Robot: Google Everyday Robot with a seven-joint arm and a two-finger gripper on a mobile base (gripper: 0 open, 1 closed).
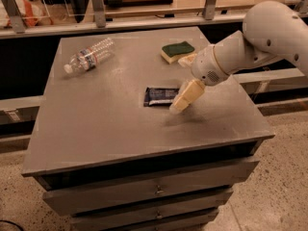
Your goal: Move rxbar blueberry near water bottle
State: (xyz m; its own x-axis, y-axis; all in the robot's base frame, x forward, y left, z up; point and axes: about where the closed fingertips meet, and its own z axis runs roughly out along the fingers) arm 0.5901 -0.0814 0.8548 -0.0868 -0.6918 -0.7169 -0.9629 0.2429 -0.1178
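Note:
The rxbar blueberry (160, 96), a flat dark bar, lies near the middle of the grey cabinet top (110, 124). The water bottle (89, 56) lies on its side at the far left, well apart from the bar. My gripper (178, 84) comes in from the right on a white arm and is open. Its lower cream finger (185, 96) reaches down over the bar's right end. Its upper finger (187, 59) sits by the sponge. I cannot tell whether the lower finger touches the bar.
A green-topped yellow sponge (176, 51) lies at the back right, just beyond the gripper. The cabinet has drawers (154, 189) below its front edge. A rail with posts (98, 6) runs behind the cabinet.

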